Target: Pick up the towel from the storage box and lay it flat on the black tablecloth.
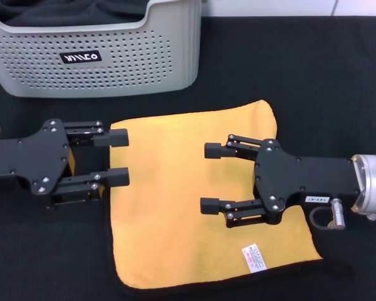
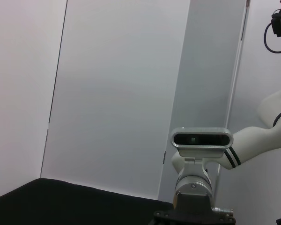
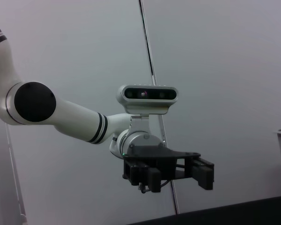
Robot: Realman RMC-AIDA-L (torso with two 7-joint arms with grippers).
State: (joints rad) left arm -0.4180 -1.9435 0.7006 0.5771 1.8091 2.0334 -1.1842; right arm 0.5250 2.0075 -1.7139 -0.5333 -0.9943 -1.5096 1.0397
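- Head view shows the right gripper with jaws spread wide, the left part open, both holding nothing.
- Left gripper sits at the left edge of the towel; right gripper hangs over the towel's middle.
- I cannot tell if either touches the cloth.
- Towel lies flat, yellow side up, on the black tablecloth.
- Storage box sits behind, its top cut off.

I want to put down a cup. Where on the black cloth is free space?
Bare black tablecloth lies right of the storage box and beyond the towel. The middle is crowded: the left gripper, part open, and right gripper, wide open, hover there.
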